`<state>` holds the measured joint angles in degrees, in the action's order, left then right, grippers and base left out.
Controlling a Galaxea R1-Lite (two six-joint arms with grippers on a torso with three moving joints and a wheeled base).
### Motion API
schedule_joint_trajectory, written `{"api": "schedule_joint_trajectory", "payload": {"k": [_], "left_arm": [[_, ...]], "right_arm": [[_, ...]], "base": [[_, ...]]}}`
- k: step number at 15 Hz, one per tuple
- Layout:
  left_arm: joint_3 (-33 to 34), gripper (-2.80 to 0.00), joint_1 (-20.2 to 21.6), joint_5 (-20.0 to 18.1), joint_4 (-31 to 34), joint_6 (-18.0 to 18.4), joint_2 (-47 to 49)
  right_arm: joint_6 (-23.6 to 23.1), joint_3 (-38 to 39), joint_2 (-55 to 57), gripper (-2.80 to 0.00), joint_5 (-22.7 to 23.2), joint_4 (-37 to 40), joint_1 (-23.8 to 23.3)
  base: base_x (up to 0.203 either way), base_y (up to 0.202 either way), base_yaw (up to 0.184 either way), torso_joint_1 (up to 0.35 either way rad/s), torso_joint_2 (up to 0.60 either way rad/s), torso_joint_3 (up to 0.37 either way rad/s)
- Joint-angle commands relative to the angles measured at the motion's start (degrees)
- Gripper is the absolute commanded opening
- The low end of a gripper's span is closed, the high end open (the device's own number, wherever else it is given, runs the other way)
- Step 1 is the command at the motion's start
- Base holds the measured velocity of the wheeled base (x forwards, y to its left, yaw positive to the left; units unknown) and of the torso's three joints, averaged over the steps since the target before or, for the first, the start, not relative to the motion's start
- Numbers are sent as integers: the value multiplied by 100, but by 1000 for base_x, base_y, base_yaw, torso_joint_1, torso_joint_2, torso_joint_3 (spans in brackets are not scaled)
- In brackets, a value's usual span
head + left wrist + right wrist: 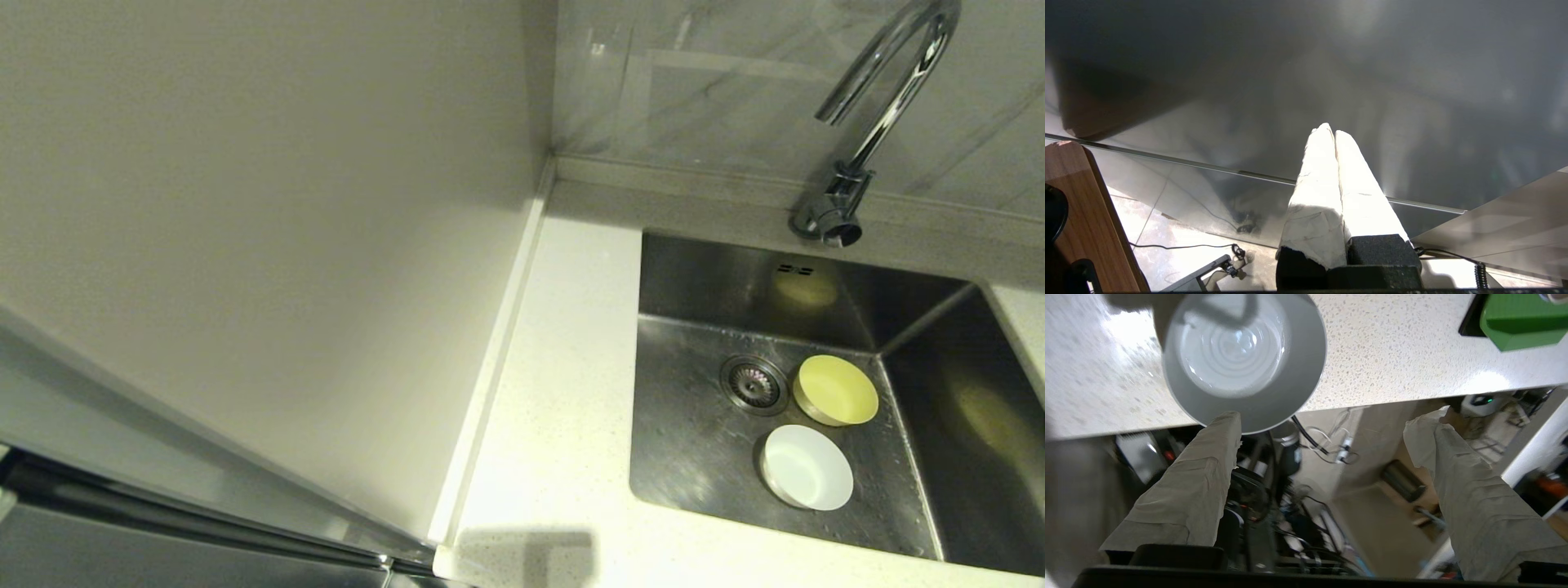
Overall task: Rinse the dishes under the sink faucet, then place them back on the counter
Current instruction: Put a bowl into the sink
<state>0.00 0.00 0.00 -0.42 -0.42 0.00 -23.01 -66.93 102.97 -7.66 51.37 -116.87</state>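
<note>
— speckled white counter [555, 392] runs along the left of the sink [694, 457], with a plain pale panel [261, 245] beside it and the faucet [882, 106] arching over the back edge. where are the dishes?

— two sit on the basin floor: the yellow bowl [836, 389] just right of the drain [753, 384], the white bowl [807, 467] in front of it, nearly touching. the grey-blue bowl [1245, 361] shows only in the right wrist view, resting at the edge of the speckled worktop [1404, 355], partly over the lip.

— and the arms?

— neither appears in the head view. the right gripper [1331, 437] hangs off the counter edge, its wrapped fingers [1208, 473] spread wide; one tip lies at the bowl's rim, the other well apart, so nothing is gripped. the left gripper [1331, 134] points at a dull grey surface, its taped fingers [1318, 188] pressed together on nothing.

— any writing?

— none readable. a green object [1523, 318] sits on the counter away from the bowl.
</note>
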Motion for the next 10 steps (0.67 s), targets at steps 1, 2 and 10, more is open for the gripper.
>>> {"api": "schedule_joint_trajectory", "payload": {"k": [1, 2, 10], "left_arm": [[18, -280, 0, 0, -2, -2, 0], [18, -280, 0, 0, -2, -2, 0], [18, -280, 0, 0, -2, -2, 0]], "right_arm": [[-463, -1, 474, 0, -19, 25, -3], [-565, -39, 662, 0, -25, 23, -2], [-1499, -660, 1665, 0, -315, 22, -11]], "base": [[0, 0, 0, 0, 0, 0], [0, 0, 0, 0, 0, 0], [0, 0, 0, 0, 0, 0]]}}
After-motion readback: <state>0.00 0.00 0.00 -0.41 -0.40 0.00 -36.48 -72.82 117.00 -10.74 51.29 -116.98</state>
